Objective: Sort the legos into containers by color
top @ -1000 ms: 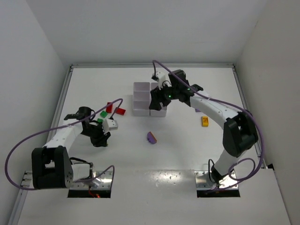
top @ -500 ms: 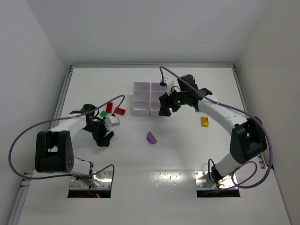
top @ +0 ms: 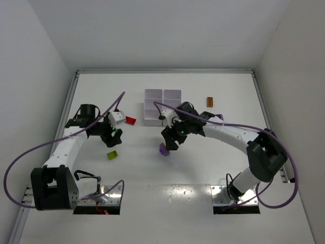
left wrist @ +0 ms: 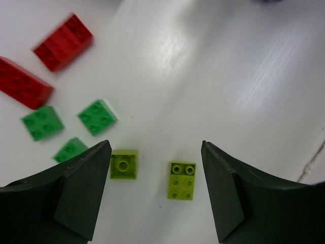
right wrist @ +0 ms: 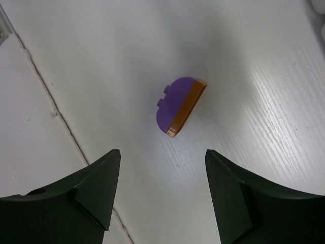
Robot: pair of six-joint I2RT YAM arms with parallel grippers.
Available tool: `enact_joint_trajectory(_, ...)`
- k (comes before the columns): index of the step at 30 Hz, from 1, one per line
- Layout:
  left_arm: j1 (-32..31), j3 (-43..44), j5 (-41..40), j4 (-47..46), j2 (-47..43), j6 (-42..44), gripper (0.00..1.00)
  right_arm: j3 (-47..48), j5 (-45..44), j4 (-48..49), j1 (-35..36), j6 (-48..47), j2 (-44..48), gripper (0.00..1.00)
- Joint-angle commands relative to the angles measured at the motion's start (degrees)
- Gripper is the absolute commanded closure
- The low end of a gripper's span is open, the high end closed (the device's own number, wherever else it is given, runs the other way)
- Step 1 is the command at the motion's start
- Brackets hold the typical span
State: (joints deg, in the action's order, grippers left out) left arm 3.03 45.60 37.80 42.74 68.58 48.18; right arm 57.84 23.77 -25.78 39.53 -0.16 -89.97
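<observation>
Covering the near right part of the white tray [top: 153,95], the right arm [top: 228,133] leaves only the far and left square compartments plain from above, and what they contain cannot be made out. The left gripper [left wrist: 155,148] hides the green bricks [left wrist: 97,117] in that same view. Its wrist camera shows three of them, the nearest partly cut off by a dark finger [left wrist: 81,193]. This gripper stands wide apart and holds nothing. Two lime bricks [left wrist: 182,180] lie on the table [left wrist: 228,76] between its fingers, one just beside a finger, the other nearer the middle of the gap. Two red bricks [left wrist: 63,34] lie beyond the green ones.

The right gripper [right wrist: 162,155] is likewise spread and empty, hanging over a joined piece [right wrist: 177,107]: a purple half-round block with studs, backed by a thin orange-brown plate. It lies just ahead of the fingertips, touching neither. An orange-brown brick [top: 209,101] lies alone to the right of the tray. The bricks are glossy moulded plastic with round studs. The table is white and faintly grained.
</observation>
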Motion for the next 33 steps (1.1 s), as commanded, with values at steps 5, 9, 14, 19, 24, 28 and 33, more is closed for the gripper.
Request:
enact_joint_trajectory(5, 0.84, 2.56, 2.02, -7.66, -11.35, -12.66, 0.22, -1.50, -5.39, 6.88, 4.68, 10.61, -0.90, 0.29)
enact_joint_trajectory(9, 0.84, 1.33, -1.85, -13.37, -18.11, -19.60, 0.22, -3.35, -10.58, 9.07, 5.82, 16.24, -2.13, 0.29)
enact_joint_trajectory(14, 0.84, 0.19, -5.63, -16.02, -24.80, -23.04, 0.21, -4.49, -16.03, 9.08, 6.43, 20.20, -4.59, 0.32)
enact_joint_trajectory(19, 0.84, -1.83, -7.48, -16.02, -28.76, -23.57, 0.21, -4.49, -17.09, 9.61, 6.97, 20.20, -7.58, 0.33)
enact_joint_trajectory(24, 0.84, -3.86, -8.62, -14.26, -31.22, -22.96, 0.21, -2.22, -15.68, 10.14, 7.49, 20.20, -10.21, 0.33)
enact_joint_trajectory(28, 0.84, -5.00, -9.15, -13.74, -32.89, -22.43, 0.20, -1.68, -15.16, 10.14, 8.11, 20.20, -11.54, 0.33)
enact_joint_trajectory(33, 0.84, -5.00, -9.68, -13.12, -33.42, -22.43, 0.20, -1.15, -15.16, 11.28, 8.64, 20.20, -13.21, 0.34)
